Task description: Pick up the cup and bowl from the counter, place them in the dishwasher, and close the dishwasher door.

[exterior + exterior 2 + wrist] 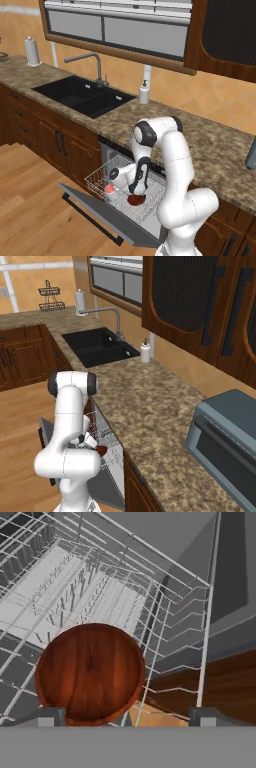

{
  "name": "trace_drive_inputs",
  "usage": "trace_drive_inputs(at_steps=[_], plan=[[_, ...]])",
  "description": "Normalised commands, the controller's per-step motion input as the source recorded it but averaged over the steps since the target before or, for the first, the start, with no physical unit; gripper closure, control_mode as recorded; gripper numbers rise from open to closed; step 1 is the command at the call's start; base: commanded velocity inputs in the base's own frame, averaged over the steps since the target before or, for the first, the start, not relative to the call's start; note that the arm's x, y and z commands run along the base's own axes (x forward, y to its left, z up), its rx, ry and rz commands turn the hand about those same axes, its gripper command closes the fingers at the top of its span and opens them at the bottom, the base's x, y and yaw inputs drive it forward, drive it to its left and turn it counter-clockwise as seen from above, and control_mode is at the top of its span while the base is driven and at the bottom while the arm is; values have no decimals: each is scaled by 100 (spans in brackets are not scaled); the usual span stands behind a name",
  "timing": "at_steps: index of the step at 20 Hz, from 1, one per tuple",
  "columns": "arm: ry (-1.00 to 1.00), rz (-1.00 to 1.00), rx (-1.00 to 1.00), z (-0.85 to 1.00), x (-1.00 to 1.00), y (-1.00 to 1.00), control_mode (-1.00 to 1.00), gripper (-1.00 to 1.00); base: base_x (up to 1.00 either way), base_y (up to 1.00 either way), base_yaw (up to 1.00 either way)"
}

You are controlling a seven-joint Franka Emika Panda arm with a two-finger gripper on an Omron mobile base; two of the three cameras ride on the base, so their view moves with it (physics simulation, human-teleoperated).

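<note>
Gripper (127,717) open above bowl (90,672) in rack (175,627)

White wire rack (102,175) holds the bowl (90,671) and cup (109,189); counter (200,135) bears soap dispenser (144,93).

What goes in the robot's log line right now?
hand: open | bowl: in dishwasher rack | cup: in rack | dishwasher door: down

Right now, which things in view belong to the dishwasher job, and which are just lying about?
Job:
- bowl, in the rack
- cup, in the rack
- wire rack
- dishwasher door, down
- hand, open

Lying about:
- soap dispenser
- sink
- faucet
- paper towel roll
- toaster oven
</note>
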Motion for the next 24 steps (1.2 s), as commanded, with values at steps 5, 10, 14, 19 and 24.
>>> trace_drive_inputs(at_steps=[5, 10, 14, 19, 24], plan=[[0, 0, 4, 96, -94, 37, -100, -100, 0, 0, 0], [0, 3, 1, 100, -80, 25, -100, -100, 0, 0, 0], [0, 16, 0, 100, -59, 58, -100, -100, 0, 0, 0], [4, 16, -1, 100, -10, 98, -100, -100, 0, 0, 0], [24, 11, -10, 94, -28, 99, -100, -100, 0, 0, 0]])
